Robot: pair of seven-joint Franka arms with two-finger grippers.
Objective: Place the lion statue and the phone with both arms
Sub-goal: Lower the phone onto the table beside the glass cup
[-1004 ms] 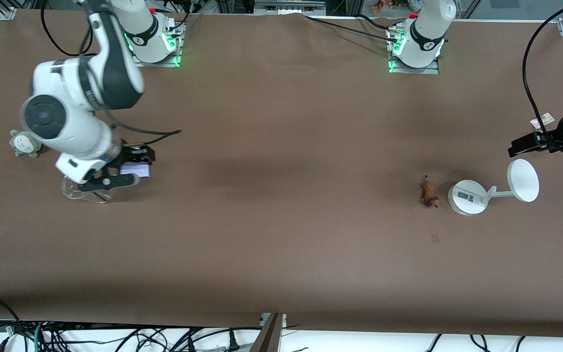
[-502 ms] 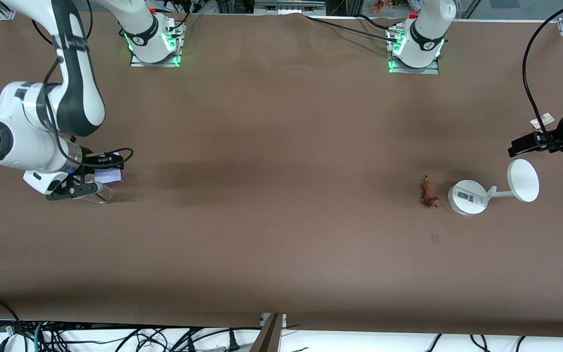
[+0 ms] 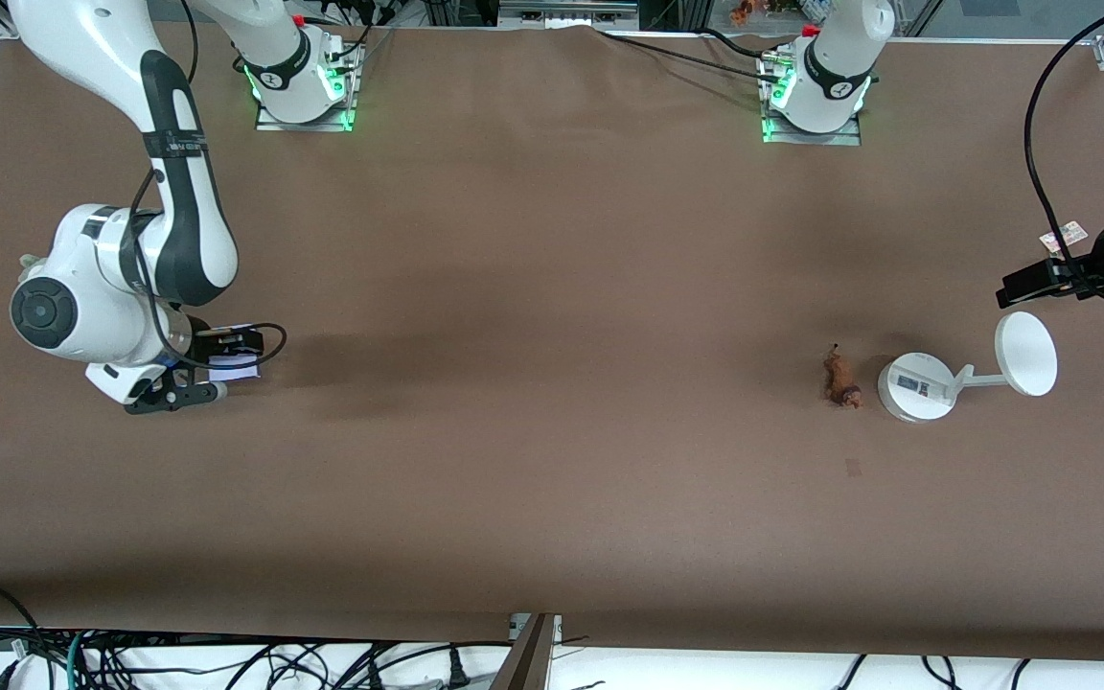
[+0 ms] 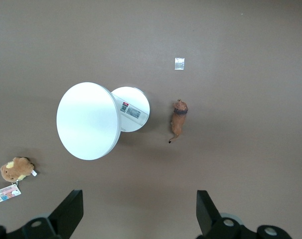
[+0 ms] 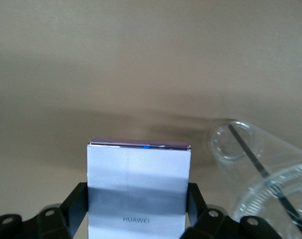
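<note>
My right gripper (image 3: 226,360) is shut on the phone (image 3: 238,366), a pale lavender slab, low over the right arm's end of the table. In the right wrist view the phone (image 5: 138,184) stands between the black fingers (image 5: 75,205) with its maker's name showing. The lion statue (image 3: 840,380), small and brown-orange, lies on the table beside the white stand toward the left arm's end. My left gripper (image 4: 138,215) hangs open and empty high above that area, and the lion statue (image 4: 178,119) lies well apart from its fingers. The left arm waits.
A white stand has a round base (image 3: 915,387) and a disc (image 3: 1025,354) next to the lion. A clear plastic cup (image 5: 263,172) stands upright close to the phone. A brown plush (image 4: 14,169) with a tag and a small tape patch (image 4: 179,63) lie on the table.
The right arm has swung and re-posed with the phone still gripped, ending slightly nearer to the front camera. The left arm, lion and stand have not moved.
</note>
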